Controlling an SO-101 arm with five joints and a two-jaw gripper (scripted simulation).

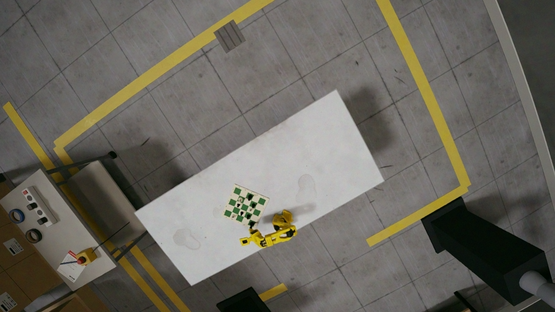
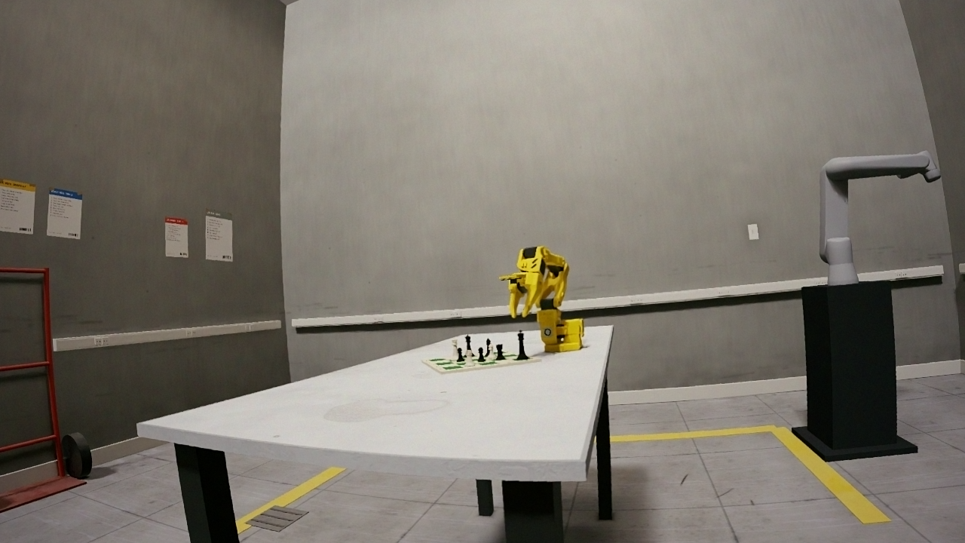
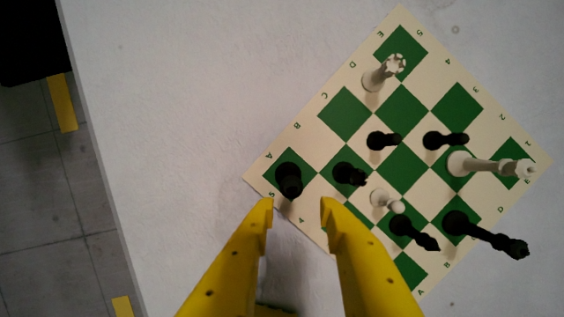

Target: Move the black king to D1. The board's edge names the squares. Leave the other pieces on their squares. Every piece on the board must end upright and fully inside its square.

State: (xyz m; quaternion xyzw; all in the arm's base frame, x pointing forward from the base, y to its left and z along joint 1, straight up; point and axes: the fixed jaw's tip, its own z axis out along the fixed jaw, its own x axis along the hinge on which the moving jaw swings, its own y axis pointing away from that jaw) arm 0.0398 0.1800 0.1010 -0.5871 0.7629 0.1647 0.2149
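tool (image 3: 295, 209): yellow plastic wedge jaws, slightly apart, holding nothing, above board corner | black king (image 3: 480, 233): tall, glossy, upright on green C1 | board (image 3: 304, 142): flat green-cream checks | bench (image 3: 176, 88): matte white

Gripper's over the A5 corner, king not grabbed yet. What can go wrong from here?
1. The gripper holds nothing and its jaws stand only narrowly apart. Unless it opens wider, it could knock over the black king on C1.
2. D1 borders D2, where the tall white piece stands. A jaw may clip that piece while placing the king.
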